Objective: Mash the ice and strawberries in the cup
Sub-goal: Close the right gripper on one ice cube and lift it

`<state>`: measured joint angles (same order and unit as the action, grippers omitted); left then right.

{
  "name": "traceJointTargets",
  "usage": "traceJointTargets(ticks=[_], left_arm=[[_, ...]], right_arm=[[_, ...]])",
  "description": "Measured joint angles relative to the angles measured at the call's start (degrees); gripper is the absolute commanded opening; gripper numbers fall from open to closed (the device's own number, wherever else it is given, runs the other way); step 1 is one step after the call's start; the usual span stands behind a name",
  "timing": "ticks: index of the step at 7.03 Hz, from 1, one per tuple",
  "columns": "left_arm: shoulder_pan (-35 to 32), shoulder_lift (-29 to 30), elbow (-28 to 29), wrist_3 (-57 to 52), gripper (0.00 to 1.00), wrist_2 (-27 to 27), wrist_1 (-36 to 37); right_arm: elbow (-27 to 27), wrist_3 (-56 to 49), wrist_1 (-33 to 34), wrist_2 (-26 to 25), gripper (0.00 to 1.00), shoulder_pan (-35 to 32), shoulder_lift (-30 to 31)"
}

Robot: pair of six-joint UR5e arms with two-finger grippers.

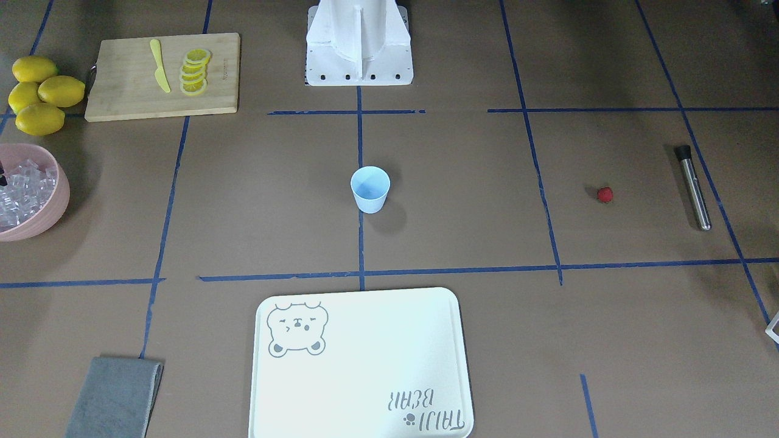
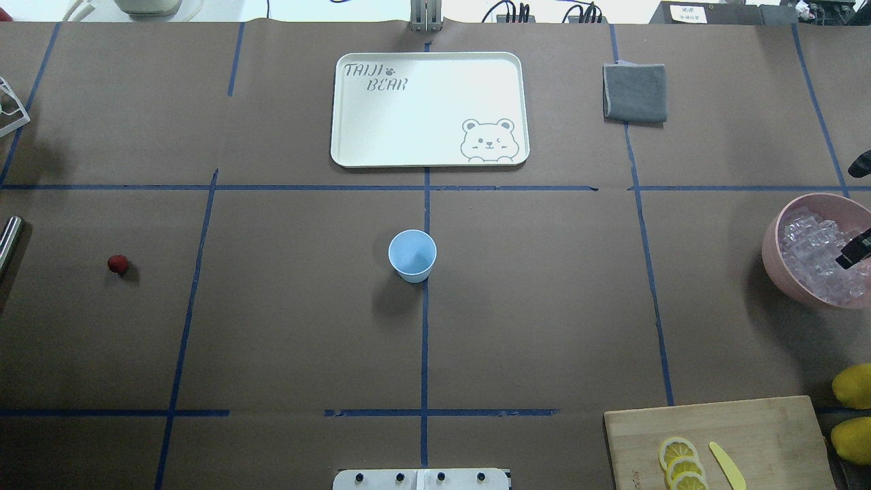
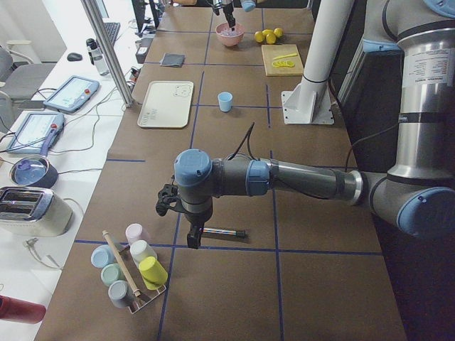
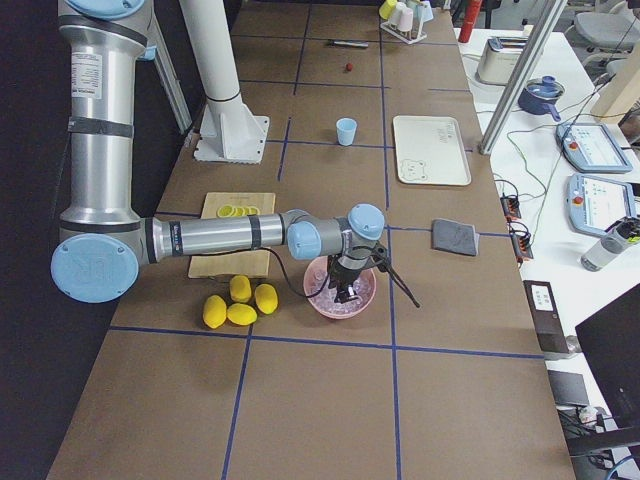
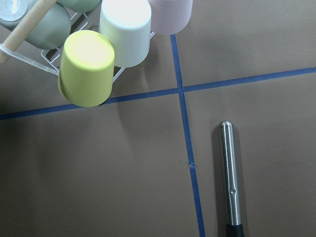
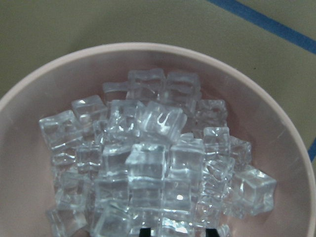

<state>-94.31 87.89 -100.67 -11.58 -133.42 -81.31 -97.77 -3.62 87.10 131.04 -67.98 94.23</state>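
Right tool (image 4: 346,293) down over bowl (image 6: 276,113) of ice (image 6: 148,163) | left tool (image 3: 192,240) down over rod (image 5: 229,173)

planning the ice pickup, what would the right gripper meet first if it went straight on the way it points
Most likely the small clear ice cubes in the round pink plastic bowl; the right gripper points down at them, though the gap is unclear.

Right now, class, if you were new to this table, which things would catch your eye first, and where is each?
The light blue cup stands alone, upright and empty, at the table's centre. A pink bowl heaped with ice sits at the robot's right end, beside yellow lemons. One small red strawberry lies alone toward the robot's left end.
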Motion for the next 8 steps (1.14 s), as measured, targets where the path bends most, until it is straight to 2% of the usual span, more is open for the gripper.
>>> traceJointTargets(ticks=[1,2,4,5,7,8], left_arm=[[0.00,0.00,0.00,0.04,1.00,0.00,0.01],[0.00,0.00,-0.02,0.06,1.00,0.00,0.01],[-0.03,0.00,-0.21,0.03,1.00,0.00,0.08],[-0.06,0.00,-0.80,0.04,1.00,0.00,0.63],[-0.21,-0.06,-3.19,0.07,1.00,0.00,3.16],[-0.32,-0.08,-3.83,0.07,1.00,0.00,3.79]], right_arm=[[0.00,-0.26,0.00,0.00,0.03,0.01,-0.01],[-0.08,-0.61,-0.03,0.00,0.00,0.03,-0.01],[-1.65,-1.39,0.14,0.02,0.00,-0.12,0.21],[-4.34,-1.56,0.57,0.03,0.00,-0.69,1.19],[-12.45,-1.64,4.21,0.23,0.00,-4.14,3.84],[-16.88,-1.42,9.27,0.21,0.00,-5.60,2.99]])
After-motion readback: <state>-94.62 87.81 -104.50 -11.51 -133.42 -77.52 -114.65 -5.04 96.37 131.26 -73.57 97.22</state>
